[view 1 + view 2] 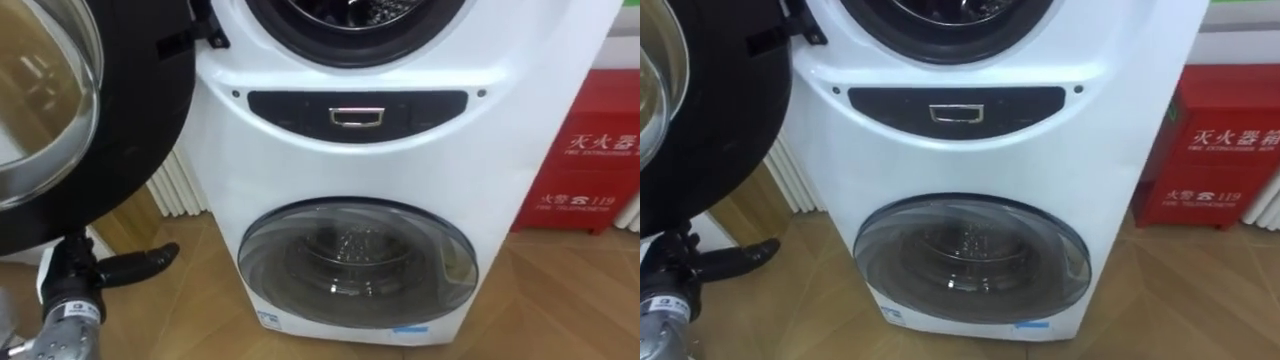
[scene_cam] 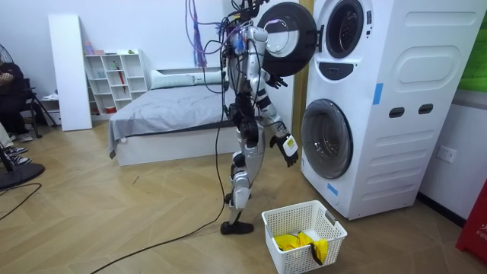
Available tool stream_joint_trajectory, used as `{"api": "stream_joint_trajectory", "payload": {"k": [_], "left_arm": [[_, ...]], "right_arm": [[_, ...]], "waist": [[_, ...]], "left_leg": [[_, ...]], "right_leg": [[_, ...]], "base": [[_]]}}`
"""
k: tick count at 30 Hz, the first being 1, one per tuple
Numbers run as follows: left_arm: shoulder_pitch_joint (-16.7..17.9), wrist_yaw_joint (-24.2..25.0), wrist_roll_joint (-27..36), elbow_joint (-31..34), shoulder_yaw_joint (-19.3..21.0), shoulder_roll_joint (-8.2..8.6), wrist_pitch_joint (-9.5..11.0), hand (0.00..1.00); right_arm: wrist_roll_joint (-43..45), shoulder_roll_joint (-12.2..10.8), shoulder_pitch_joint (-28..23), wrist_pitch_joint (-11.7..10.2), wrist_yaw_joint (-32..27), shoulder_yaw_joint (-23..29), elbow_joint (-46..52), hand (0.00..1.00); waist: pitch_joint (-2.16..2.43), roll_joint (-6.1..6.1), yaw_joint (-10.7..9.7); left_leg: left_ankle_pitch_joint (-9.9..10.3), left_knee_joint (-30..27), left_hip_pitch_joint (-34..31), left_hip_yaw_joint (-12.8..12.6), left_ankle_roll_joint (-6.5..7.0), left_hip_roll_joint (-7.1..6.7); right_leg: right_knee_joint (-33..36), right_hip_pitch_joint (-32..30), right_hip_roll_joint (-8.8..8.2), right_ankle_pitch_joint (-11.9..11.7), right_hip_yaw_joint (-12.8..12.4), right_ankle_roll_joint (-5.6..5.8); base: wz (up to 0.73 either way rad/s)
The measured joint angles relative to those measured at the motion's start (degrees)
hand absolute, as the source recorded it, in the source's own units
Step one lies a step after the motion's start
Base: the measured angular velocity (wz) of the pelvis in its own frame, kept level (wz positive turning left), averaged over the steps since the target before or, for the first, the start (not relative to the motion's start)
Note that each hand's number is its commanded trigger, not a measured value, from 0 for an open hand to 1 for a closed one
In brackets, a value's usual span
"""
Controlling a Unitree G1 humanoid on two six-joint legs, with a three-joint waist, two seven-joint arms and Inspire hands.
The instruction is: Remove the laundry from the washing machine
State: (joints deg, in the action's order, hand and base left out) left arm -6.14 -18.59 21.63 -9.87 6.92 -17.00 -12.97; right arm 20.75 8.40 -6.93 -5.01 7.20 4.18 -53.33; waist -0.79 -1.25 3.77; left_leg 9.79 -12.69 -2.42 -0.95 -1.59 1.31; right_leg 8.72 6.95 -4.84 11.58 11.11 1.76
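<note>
Floor basket (image 2: 290, 208), clothes (image 2: 300, 242) (left hand (image 1: 135, 266) apart)

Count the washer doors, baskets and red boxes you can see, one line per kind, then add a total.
Doors: 2, upper door open, lower door shut
Basket: 1
Red box: 1
Total: 4

This is a home bedroom doubling as a laundry corner: a bed (image 2: 163, 114) and white shelf (image 2: 114, 80) far left, wooden floor (image 2: 114, 221), stacked washing machine (image 2: 380, 99) right, basket (image 2: 293, 208) near.
</note>
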Motion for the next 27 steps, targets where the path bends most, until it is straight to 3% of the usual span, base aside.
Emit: {"api": "stream_joint_trajectory", "payload": {"k": [12, 14, 15, 16, 17, 18, 19, 20, 22, 27], "left_arm": [[0.0, -1.0, 0.0, 2.1, -1.6, -0.31, -0.1, 0.00], [0.1, -2.5, 0.0, 3.0, -3.2, -0.31, -0.1, 0.00], [0.1, -2.9, 0.0, 3.3, -3.5, -0.32, -0.1, 0.00], [0.1, -3.8, 0.1, 3.9, -3.4, -0.53, -0.1, 0.00], [0.2, -4.7, 0.3, 3.9, -2.6, -0.23, -0.1, 0.00], [0.3, -5.0, 1.4, 3.9, -2.6, -0.19, -0.2, 0.00], [0.2, -5.0, 4.2, 3.9, -2.4, -0.23, -0.2, 0.00], [0.1, -5.0, 8.0, 4.1, -1.9, -0.27, -0.2, 0.00], [0.0, -5.8, 13.9, 4.3, -1.1, -0.41, 0.3, 0.00], [-1.2, -7.9, 25.4, 4.3, 0.7, -0.42, 0.5, 0.00]], "right_arm": [[-0.6, -0.1, 0.1, -0.5, 0.4, 0.2, -0.3, 0.00], [-0.7, 0.0, -0.6, -0.4, 0.4, 0.5, -0.4, 0.00], [-0.7, -0.1, -0.7, -0.4, 0.3, 0.5, -0.4, 0.00], [-0.8, -0.4, -0.6, -0.4, 0.3, 0.5, -0.3, 0.00], [-1.1, 0.0, -0.2, -0.4, 0.1, 0.5, 0.0, 0.00], [-1.3, 0.2, -0.7, -0.3, -0.4, 0.4, 0.1, 0.00], [-1.3, 0.2, -1.5, -0.2, -1.1, 0.4, 0.3, 0.00], [-1.4, 0.2, -2.2, 0.4, -1.5, 0.5, 0.1, 0.00], [-2.0, -0.2, -2.6, 0.9, -1.5, 0.5, 0.1, 0.00], [-2.0, -2.3, -3.2, 1.1, -1.0, 0.6, 0.7, 0.00]], "waist": [[-0.20, 0.08, 0.7], [-0.54, -0.48, 0.7], [-0.78, -0.91, 0.7], [-0.84, -0.95, 1.0], [-0.87, -1.16, 0.2], [-0.80, -1.45, -0.7], [-0.69, -1.24, -0.7], [-0.70, -1.24, -0.6], [-0.68, -0.73, -0.4], [0.03, 0.87, -0.5]], "left_leg": [[0.0, 0.1, -0.7, 1.8, 0.00, -0.21], [-0.1, 0.2, -0.6, 4.8, 0.02, 0.47], [-0.1, 0.2, -0.4, 6.7, 0.00, 1.42], [0.0, -0.1, -1.0, 9.6, -0.08, 1.83], [0.2, 0.0, -1.1, 10.7, -0.49, 2.22], [0.0, 0.2, -1.0, 10.3, -0.84, 2.05], [-0.4, 1.1, -0.4, 7.9, -1.22, 2.33], [-0.4, 2.0, 0.6, 5.5, -1.22, 2.84], [-0.4, 2.4, 1.8, 3.6, -1.23, 3.03], [-0.4, 2.4, 2.4, 2.1, -1.25, 2.73]], "right_leg": [[0.5, -0.3, 0.06, -0.2, 0.1, -0.05], [5.4, -2.5, 0.49, 0.0, 0.8, 0.02], [6.7, -3.8, 0.96, 1.2, 0.2, 0.01], [2.7, -6.6, 2.25, 1.2, -2.9, -0.87], [0.2, -9.5, 2.84, -3.9, -2.9, -2.42], [0.7, -9.1, 2.80, -4.7, -2.0, -2.23], [0.6, -8.1, 2.93, -4.6, -2.0, -2.24], [0.3, -7.4, 3.27, -4.6, -2.3, -2.24], [0.0, -6.9, 3.71, -4.6, -3.2, -2.24], [-0.1, -6.9, 3.77, -4.6, -4.2, -2.28]], "base": [[0.07], [0.08], [-0.10], [-0.15], [0.00], [0.20], [0.22], [0.00], [-0.24], [-0.17]]}}
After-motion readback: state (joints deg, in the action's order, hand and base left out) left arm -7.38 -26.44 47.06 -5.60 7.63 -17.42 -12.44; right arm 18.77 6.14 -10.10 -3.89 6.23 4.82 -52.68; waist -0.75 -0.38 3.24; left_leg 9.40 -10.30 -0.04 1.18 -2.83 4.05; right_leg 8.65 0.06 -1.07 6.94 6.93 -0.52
